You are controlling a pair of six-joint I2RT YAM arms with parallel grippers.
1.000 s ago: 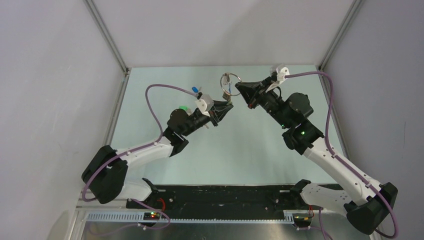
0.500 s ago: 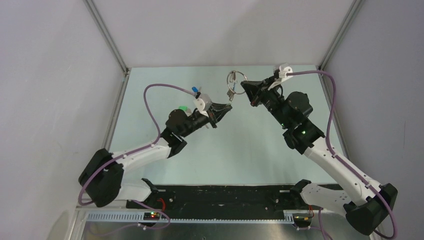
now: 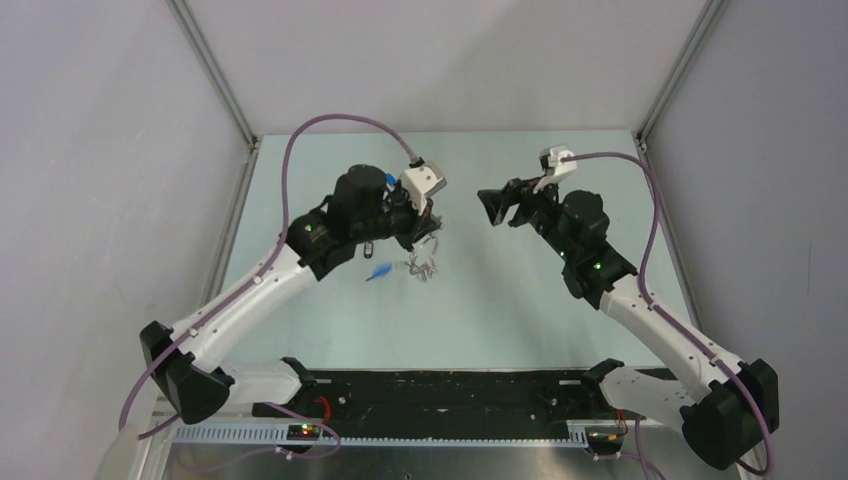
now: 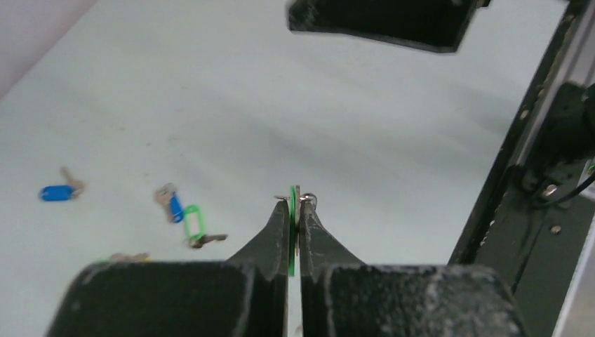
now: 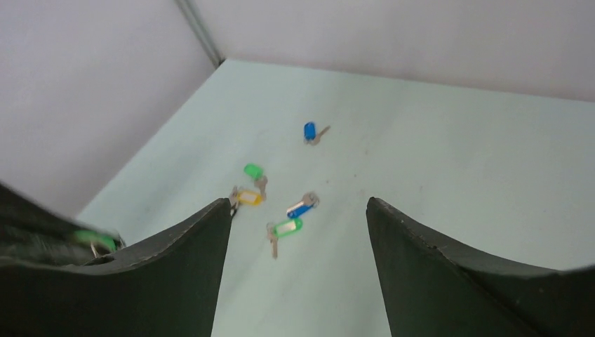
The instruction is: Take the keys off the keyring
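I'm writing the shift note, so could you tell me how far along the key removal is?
Done: several tagged keys lie loose on the table. In hand: the left jaws are shut on a green tag with metal beside it; the right jaws stand open and empty. Left: I cannot see the keyring clearly, so what remains on it is uncertain.

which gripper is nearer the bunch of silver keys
Left. The left gripper hangs right at the silver keys, tilted mostly sideways; the right gripper stands open, farther right and toward the back.

Top: above, behind bases, sees the whole table (image 3: 500,300).
Left wrist: close, along its fingers (image 4: 270,235).
Right wrist: same; both show loose keys (image 5: 300,208).
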